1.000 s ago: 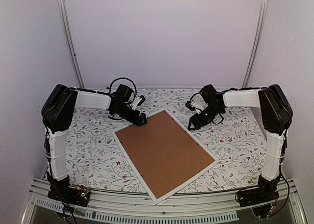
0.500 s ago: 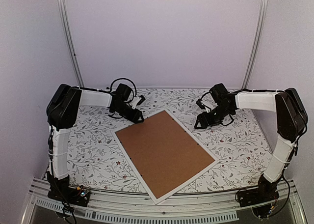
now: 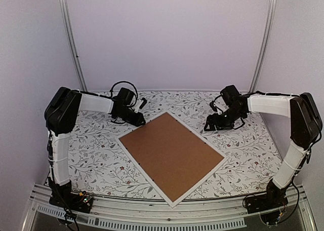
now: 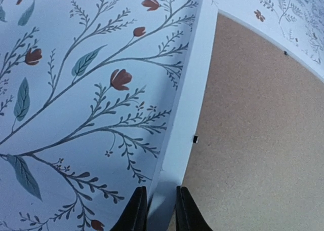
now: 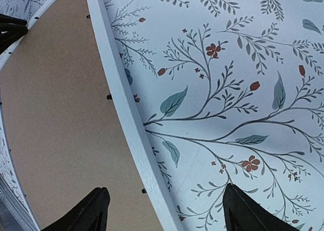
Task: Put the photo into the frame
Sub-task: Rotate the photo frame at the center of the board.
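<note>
Two L fingers (image 4: 135,210) tight on frame (image 4: 190,104) rim; R fingers (image 5: 83,213) wide.

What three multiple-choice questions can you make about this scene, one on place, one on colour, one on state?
1. Where does the frame lie?
A. on the floral table cover
B. against the wall
C. in the air

2. What colour is the backing board?
A. black
B. brown
C. red

3. How is the left gripper?
A. wide open
B. out of view
C. closed on the frame's rim

Answers: 1 A, it lies flat on the cover; 2 B, the board shows brown; 3 C, it pinches the white rim.
</note>
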{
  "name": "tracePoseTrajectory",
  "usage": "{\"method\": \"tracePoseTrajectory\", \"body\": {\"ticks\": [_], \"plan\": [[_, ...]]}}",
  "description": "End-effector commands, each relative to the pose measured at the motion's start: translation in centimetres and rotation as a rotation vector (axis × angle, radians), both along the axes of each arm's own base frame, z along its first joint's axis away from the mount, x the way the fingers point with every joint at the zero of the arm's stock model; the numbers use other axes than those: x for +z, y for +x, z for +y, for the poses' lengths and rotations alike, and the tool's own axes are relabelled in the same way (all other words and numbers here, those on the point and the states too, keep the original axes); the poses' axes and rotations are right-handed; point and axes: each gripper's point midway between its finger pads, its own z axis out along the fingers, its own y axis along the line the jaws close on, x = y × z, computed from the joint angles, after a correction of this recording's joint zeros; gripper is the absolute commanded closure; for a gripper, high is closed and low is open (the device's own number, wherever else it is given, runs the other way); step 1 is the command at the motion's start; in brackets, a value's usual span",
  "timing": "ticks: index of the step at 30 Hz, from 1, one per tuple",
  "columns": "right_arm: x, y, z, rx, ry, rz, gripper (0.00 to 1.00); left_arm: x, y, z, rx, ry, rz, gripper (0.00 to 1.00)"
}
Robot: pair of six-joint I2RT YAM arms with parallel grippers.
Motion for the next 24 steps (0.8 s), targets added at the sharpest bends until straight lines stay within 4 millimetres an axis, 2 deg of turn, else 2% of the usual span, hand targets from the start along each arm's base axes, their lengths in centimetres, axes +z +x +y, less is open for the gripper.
{"method": "tracePoseTrajectory", "body": {"ticks": [1, 7, 11, 17, 24], "plan": [[1.0, 0.2, -1.1, -0.077, -0.019, -0.023, 0.17, -3.0, -0.9, 4.7, 0.194, 0.14, 0.066, 0.93], [1.2, 0.3, -2.2, -0.146, -0.052, -0.026, 0.08, -3.8, -2.8, 6.3, 0.309, 0.115, 0.139, 0.95], [0.8, -0.3, -3.0, -0.197, -0.068, 0.0, 0.03, -4.0, -5.5, 7.6, 0.379, 0.075, 0.177, 0.92], [-0.6, -1.9, -4.2, -0.25, -0.093, 0.053, 0.02, -4.7, -9.1, 8.8, 0.468, 0.009, 0.227, 0.91], [-1.9, -4.0, -4.1, -0.241, -0.052, 0.108, 0.04, -4.6, -14.0, 6.7, 0.441, -0.161, 0.297, 0.89]]}}
